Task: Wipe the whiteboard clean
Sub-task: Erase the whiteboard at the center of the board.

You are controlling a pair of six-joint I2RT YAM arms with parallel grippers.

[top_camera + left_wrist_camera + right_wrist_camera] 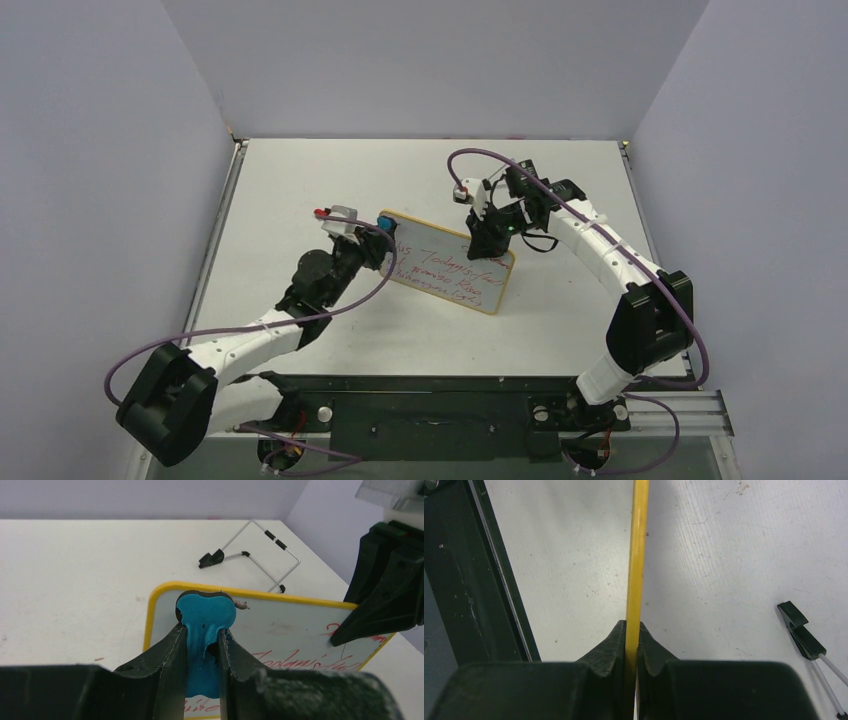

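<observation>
The whiteboard (pixel 452 270) has a yellow frame and red handwriting, and it is tilted up off the table. My right gripper (pixel 488 238) is shut on its upper right edge. In the right wrist view the yellow frame edge (pixel 636 555) runs straight up between that gripper's (pixel 632 628) jaws. My left gripper (pixel 376 238) is shut on a blue eraser (pixel 386 222). The eraser (pixel 205 611) rests against the top left corner of the board (pixel 295 630), above the red lines, and the left gripper (pixel 202 634) squeezes it from both sides.
A wire stand with black feet (pixel 250 555) lies on the table beyond the board; one of its feet (pixel 800 630) shows in the right wrist view. The black rail (pixel 450 385) runs along the near table edge. Grey walls enclose the table.
</observation>
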